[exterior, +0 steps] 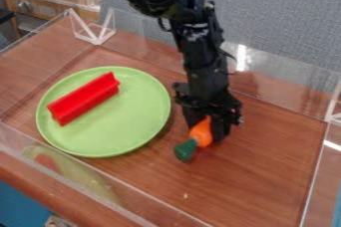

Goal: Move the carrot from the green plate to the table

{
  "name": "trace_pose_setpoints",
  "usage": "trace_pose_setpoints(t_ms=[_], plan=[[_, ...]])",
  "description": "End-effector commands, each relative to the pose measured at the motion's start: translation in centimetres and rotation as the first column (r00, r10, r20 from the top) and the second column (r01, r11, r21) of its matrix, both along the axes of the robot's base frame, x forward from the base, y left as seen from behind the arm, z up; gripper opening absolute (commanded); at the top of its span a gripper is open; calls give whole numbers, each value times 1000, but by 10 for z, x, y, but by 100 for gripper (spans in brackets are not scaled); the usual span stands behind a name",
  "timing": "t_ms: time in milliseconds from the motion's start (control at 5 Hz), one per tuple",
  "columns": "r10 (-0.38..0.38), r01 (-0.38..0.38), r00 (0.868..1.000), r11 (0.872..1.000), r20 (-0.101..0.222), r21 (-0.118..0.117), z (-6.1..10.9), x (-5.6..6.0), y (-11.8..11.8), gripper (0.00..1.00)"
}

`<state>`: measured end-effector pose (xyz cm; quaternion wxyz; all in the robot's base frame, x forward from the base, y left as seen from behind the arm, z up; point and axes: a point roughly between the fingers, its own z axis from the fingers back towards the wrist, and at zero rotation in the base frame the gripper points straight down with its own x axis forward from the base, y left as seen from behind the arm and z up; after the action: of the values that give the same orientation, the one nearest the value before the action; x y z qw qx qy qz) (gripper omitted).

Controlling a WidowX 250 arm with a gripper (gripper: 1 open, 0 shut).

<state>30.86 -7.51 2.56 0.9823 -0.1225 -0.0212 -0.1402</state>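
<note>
- Tool (204, 128): pointed steeply downward from the black arm, its fingers pressed onto the orange body of the carrot (197, 137), pinching it.
- Carrot: clear of the green plate (107, 129), just beside the plate's right rim, low over the bare counter (273, 176) toward the near right part. Its dark green stem end points down and toward the front edge; whether that end touches the wood cannot be told.
- Green plate: sits on the left half of the counter and carries only a red block (86, 97), lying diagonally and well apart from the carrot.
- Handling, judged: the carrot looks like a small, light, rigid toy, not fragile. Its tapered, smooth surface may tend to slip or swivel between the fingers.
- Hold point, judged: the thicker orange middle, as gripped here, seems the safest place; the narrow tip or the stem end would give less surface.
- Release, judged: a rounded body may roll once set down, so a low release away from the acrylic walls (317, 176) suits it.
</note>
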Motion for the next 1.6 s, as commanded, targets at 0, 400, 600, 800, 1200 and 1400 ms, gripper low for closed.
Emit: trace_pose_setpoints(t_ms=[0,400,600,800,1200,1400], plan=[[-1,1,1000,1000,10,-13,7,4,-12,0],[20,-20,1000,1000,-5,-11,19,9,-14,0],[14,-14,1000,1000,-10,-9,23,5,-5,0],[7,-7,1000,1000,-19,-8,25,2,3,0],[-10,9,1000,1000,-19,-12,11,6,6,0],[-11,10,1000,1000,-17,-18,6,6,5,0]])
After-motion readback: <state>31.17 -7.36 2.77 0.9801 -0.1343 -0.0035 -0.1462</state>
